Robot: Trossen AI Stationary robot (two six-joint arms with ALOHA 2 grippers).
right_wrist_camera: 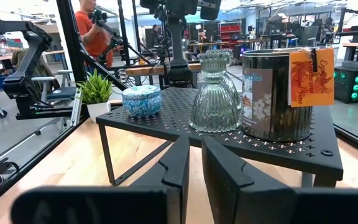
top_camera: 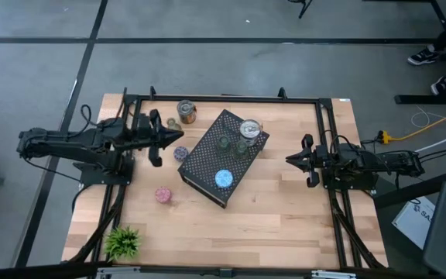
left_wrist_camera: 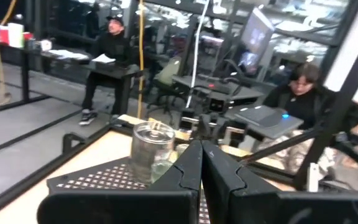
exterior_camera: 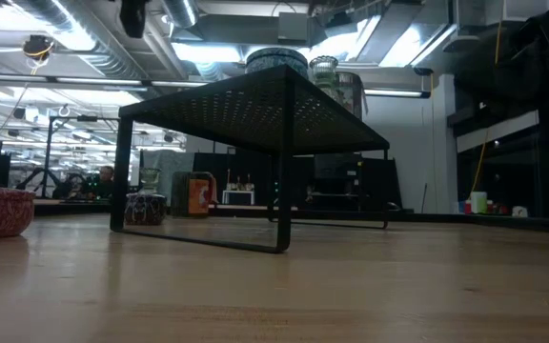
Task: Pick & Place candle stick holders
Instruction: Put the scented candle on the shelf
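Observation:
A black perforated stand sits mid-table. On it stand a silver can holder, two olive-green glass holders and a sparkly blue round. On the table stand a copper can holder, a small green glass holder, a purple round and a pink round. My left gripper is shut and empty, just left of the stand, above the purple round. My right gripper hangs right of the stand, fingers almost together, empty.
A small green plant stands at the near left corner. A black frame runs along the table's edges. People sit at desks in the room beyond. There is bare wood along the near side of the stand.

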